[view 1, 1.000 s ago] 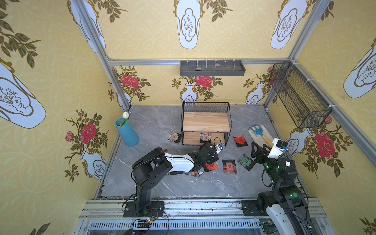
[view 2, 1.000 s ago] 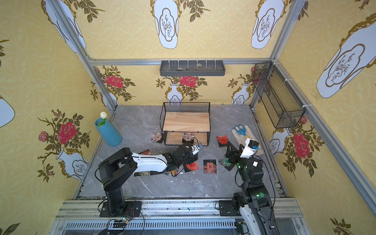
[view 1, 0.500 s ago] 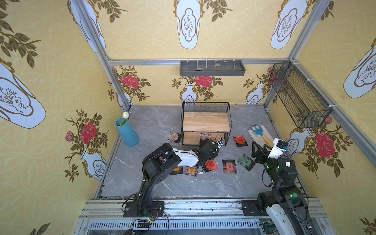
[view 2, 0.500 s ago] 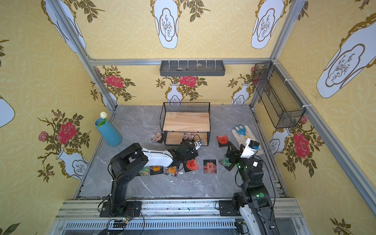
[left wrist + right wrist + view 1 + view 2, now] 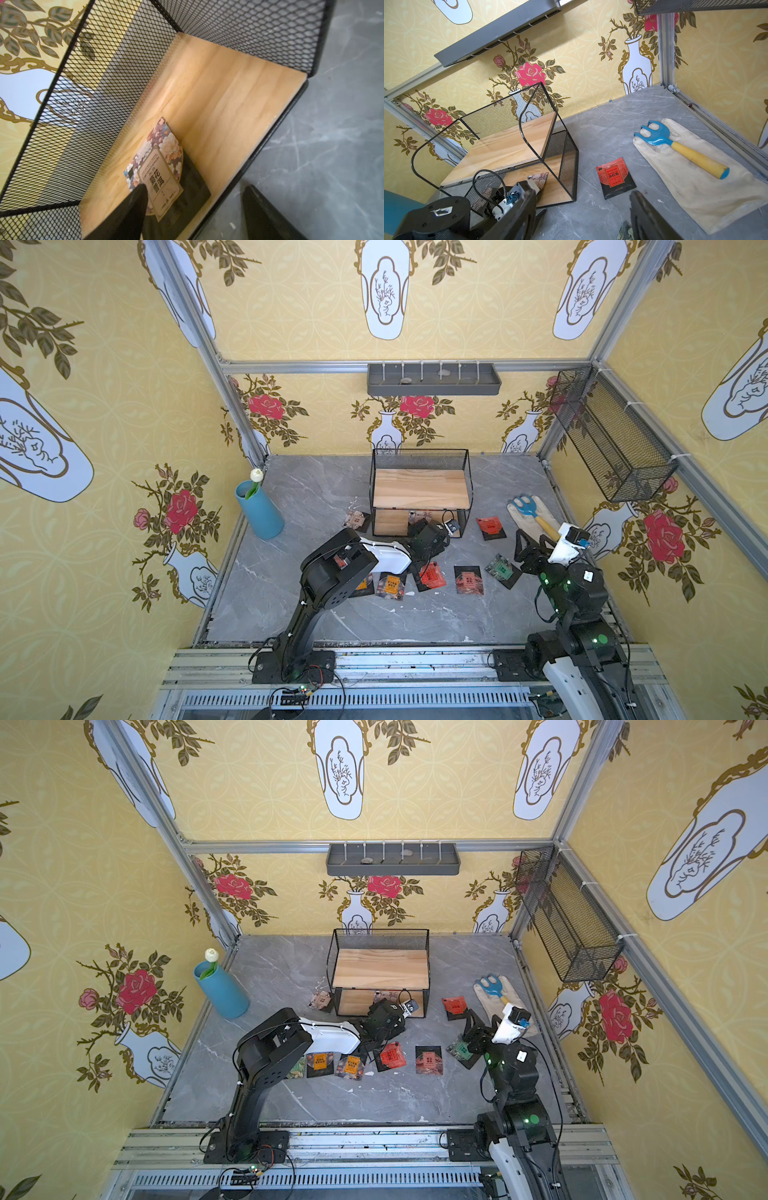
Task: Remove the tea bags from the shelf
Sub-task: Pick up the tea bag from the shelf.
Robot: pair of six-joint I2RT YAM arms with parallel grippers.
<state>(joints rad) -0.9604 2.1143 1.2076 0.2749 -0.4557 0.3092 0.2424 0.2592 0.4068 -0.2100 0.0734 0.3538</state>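
Now my left gripper point(image 5: 196, 188) gapes empty at the black wire-and-wood shelf point(image 5: 228, 93), lower front edge. Its beige-flowered black sachet point(image 5: 158, 172) lies just ahead.

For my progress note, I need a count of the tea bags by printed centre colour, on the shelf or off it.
Beige tea bags: 2, one on the shelf
Red tea bags: 4
Orange tea bags: 2
Green tea bags: 2, one partly hidden
Total: 10

Tea bags point(image 5: 428, 1060): ten visible. Shelf point(image 5: 420, 488): one. Vase point(image 5: 259, 512): one. Glove point(image 5: 695, 193): one. Rake point(image 5: 679, 148): one. Mesh basket point(image 5: 611, 439): one.
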